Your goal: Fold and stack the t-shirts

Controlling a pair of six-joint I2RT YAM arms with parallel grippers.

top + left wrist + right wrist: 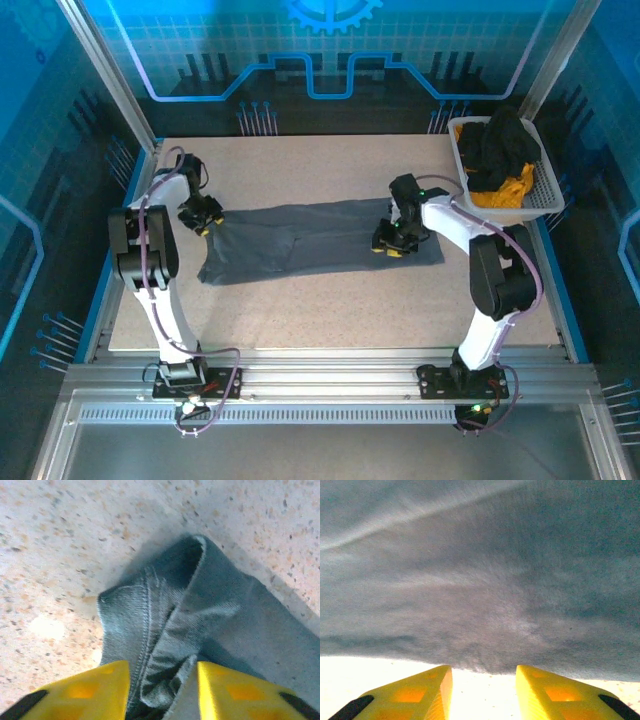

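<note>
Left arm base bolted at near-left edge, arm rises and bends over the table [300, 310], wrist tipped down. Left gripper [205, 220] sits at the left end of the slate-grey t-shirt [300, 240], which is broad there. In the left wrist view the left gripper [162, 672] has its yellow fingers [100, 685] moderately apart. A bunched, stitched hem of the grey shirt [225, 630] lies beneath and between the fingers. Cannot tell if the cloth is clamped or just sitting between them. A fold of it stands up off the speckled table with a shadow under it. Right arm base at near-right edge, elbow folded, forearm reaching in toward the middle. Right gripper [389, 244] is over the right part of the grey shirt, close to its near edge. In the right wrist view the right gripper [482, 672] has its fingers apart with nothing between them. The shirt edge [480, 580] lies just ahead of the tips, bright table below it. The cloth is blurred, so contact is unclear. The grey shirt lies flat across mid-table as a long band, left to right between the two grippers. Its right end is partly hidden under the right wrist. Far right corner: white basket [545, 195] holding a black t-shirt [500, 145] heaped on an orange-yellow t-shirt [500, 190]. Both are crumpled, shapes hard to read.
</note>
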